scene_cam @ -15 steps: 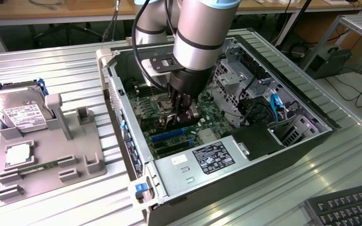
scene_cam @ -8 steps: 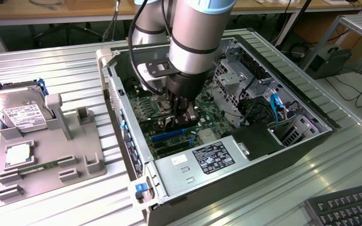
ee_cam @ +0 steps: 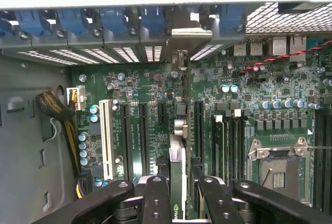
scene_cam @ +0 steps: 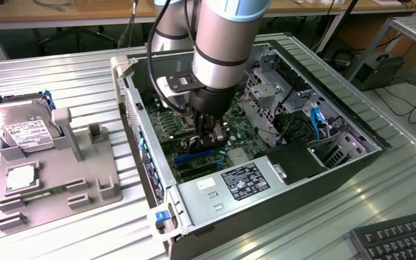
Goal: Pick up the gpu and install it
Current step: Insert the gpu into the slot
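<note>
Inside the open computer case [scene_cam: 147, 162], my gripper [scene_cam: 205, 140] is lowered over the green motherboard [scene_cam: 240, 132]. In the wrist view its two black fingers [ee_cam: 155, 199] stand on either side of the gpu [ee_cam: 177, 167], a thin card seen edge-on, and the gripper [ee_cam: 184, 200] is shut on it. The card stands upright among the long black expansion slots [ee_cam: 142, 136]. Its silvery bracket [ee_cam: 188, 33] reaches the row of rear slot openings with blue clips. Whether the card's edge sits in a slot I cannot tell.
A white expansion slot [ee_cam: 106, 138] and the CPU socket [ee_cam: 277, 169] flank the card. The power supply [scene_cam: 240, 181] and drive cage [scene_cam: 273, 89] crowd the case. On the exterior view's left, a grey fixture [scene_cam: 56, 179] holds a hard drive [scene_cam: 24, 130]. A keyboard [scene_cam: 403, 238] lies nearby.
</note>
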`<state>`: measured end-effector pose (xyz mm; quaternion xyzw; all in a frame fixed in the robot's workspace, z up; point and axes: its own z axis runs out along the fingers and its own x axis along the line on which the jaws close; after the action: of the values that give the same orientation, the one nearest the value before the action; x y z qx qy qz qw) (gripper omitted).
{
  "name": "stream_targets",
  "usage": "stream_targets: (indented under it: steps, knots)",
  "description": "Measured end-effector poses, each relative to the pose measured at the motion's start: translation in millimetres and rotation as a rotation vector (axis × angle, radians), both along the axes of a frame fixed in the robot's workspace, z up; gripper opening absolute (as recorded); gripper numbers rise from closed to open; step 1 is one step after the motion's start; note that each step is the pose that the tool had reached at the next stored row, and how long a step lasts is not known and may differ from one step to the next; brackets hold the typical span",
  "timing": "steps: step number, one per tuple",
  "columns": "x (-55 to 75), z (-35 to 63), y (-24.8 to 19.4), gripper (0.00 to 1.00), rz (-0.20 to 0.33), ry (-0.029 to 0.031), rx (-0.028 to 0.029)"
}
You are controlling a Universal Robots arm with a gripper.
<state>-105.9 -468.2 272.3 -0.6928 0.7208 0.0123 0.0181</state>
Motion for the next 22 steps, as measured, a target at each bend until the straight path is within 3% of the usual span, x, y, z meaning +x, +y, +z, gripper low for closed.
stream_targets:
  steps: [6, 11, 22]
  knots:
    - [-1.3, -5.7, 0.0, 0.26, 0.0, -0.0027, 0.0004]
    - [-1.8, -7.1, 0.5, 0.26, 0.0, -0.0028, 0.0099]
    - [-1.7, -10.5, 2.5, 0.26, 0.022, -0.0027, 0.0101]
